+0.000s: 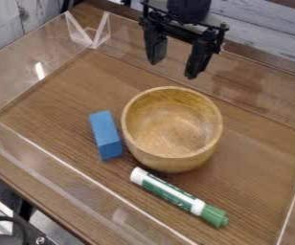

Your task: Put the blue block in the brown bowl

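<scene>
Camera view: nearest the lens, 1 white marker with a green cap (180,197) lies diagonally on the wooden table (48,97), near the bowl's rim; beyond it, 1 blue block (105,135) lies on the wood, just beside 1 brown bowl (172,129), outside it; farther back, 1 black gripper (176,67) hangs above the table past the bowl, its 2 fingers spread wide with nothing between them, touching neither block nor bowl; clear low walls edge the tabletop, and black cables run at the lower left corner
</scene>
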### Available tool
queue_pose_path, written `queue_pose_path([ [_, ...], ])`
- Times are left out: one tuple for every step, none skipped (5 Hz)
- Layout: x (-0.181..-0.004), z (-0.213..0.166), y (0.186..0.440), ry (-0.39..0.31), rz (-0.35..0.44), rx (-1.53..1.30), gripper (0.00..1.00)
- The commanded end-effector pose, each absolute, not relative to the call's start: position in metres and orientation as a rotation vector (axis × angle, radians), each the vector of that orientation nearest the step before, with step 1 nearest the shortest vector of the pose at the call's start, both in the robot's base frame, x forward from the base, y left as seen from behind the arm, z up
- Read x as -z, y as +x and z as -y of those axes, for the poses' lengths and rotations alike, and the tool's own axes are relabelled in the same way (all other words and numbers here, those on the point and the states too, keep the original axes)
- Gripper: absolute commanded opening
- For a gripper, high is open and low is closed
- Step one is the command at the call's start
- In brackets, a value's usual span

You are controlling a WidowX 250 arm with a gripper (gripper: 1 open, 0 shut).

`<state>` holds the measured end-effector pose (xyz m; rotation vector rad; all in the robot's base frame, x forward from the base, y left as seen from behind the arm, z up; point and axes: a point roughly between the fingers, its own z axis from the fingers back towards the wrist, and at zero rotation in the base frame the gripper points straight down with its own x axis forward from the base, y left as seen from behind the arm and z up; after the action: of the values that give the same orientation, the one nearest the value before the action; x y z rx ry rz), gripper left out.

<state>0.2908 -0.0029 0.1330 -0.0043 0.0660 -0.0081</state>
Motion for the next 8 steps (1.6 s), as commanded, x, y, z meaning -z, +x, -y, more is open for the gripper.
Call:
queue_pose_path([
  [-0.126, 0.000, 0.286, -0.008, -0.081, -0.019, 1.00],
  [-0.123, -0.010, 0.269, -0.019, -0.067, -0.131, 1.00],
  [-0.126, -0.023, 0.250, -0.028, -0.041, -0.248, 1.00],
  [-0.123, -0.041, 0.236, -0.035, -0.022, -0.364, 1.00],
  [-0.115, -0.059, 0.230, -0.042, -0.012, -0.421, 1.00],
  [-0.105, -0.068, 0.227, -0.045, -0.005, -0.458, 1.00],
  [-0.097, -0.068, 0.227, -0.046, -0.009, -0.477, 1.00],
  [-0.088, -0.066, 0.226, -0.044, -0.010, -0.499, 1.00],
])
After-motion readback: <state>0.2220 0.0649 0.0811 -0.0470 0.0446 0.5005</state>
